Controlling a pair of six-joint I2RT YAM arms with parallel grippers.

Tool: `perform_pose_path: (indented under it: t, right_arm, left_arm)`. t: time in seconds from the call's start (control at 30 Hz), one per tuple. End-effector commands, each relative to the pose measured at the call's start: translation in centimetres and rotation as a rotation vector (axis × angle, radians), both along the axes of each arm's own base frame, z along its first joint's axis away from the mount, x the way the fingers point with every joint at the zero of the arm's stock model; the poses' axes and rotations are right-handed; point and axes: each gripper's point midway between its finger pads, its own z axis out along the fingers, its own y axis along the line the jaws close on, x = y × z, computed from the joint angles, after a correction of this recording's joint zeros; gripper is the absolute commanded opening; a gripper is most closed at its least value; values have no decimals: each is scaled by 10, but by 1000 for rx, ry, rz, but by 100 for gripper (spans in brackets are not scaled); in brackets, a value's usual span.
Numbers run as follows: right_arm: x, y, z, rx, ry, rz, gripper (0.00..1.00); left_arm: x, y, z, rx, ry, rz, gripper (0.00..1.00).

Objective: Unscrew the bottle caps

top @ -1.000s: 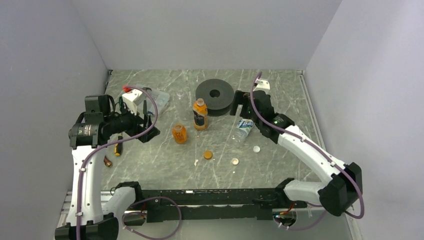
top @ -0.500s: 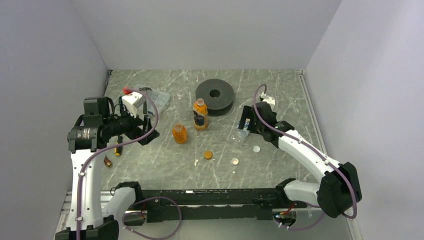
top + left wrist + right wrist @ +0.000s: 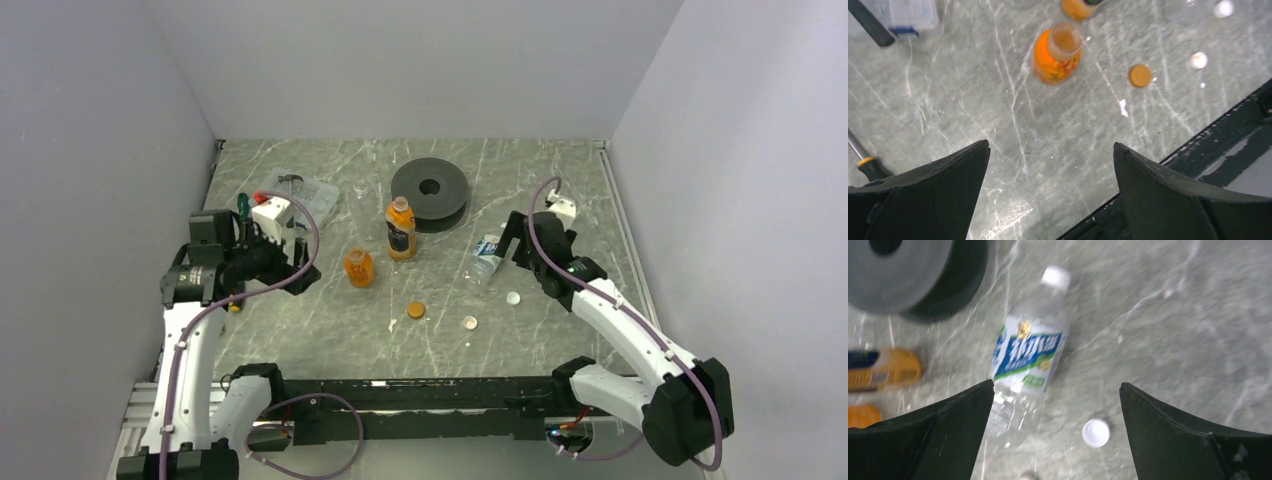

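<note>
Both sets of fingers are spread wide, holding nothing. Left gripper [image 3: 1050, 146] and right gripper [image 3: 1056, 384] hover over the table [image 3: 300, 320]. Tall orange bottle [image 3: 400, 230] stands just in front of the black disc [image 3: 430, 190]. Short orange bottle [image 3: 1055, 50] is front-left of the disc, uncapped. Clear bottle [image 3: 1028, 355] lies on its side front-right of it. Orange cap [image 3: 416, 310], white cap [image 3: 513, 297] and off-white cap [image 3: 469, 322] lie loose farther in front.

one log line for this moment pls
left end effector: open, empty | right end effector: open, empty | short orange plastic bottle: upright, uncapped | clear plastic bottle: on its side | small round orange plastic cap: loose
</note>
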Motion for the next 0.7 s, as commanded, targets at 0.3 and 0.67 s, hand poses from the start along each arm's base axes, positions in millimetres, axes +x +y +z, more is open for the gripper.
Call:
perform_pose_path:
  t: [0.3,0.67]
  right_arm:
    - [-5,-143,37,-324,-389,-634,100]
    - [8,-182,36,-322,-529,-659,100]
  left_arm:
    - [79,40,-79,107,-216,229,99]
    - [129,78,-133,83,-184,312,99]
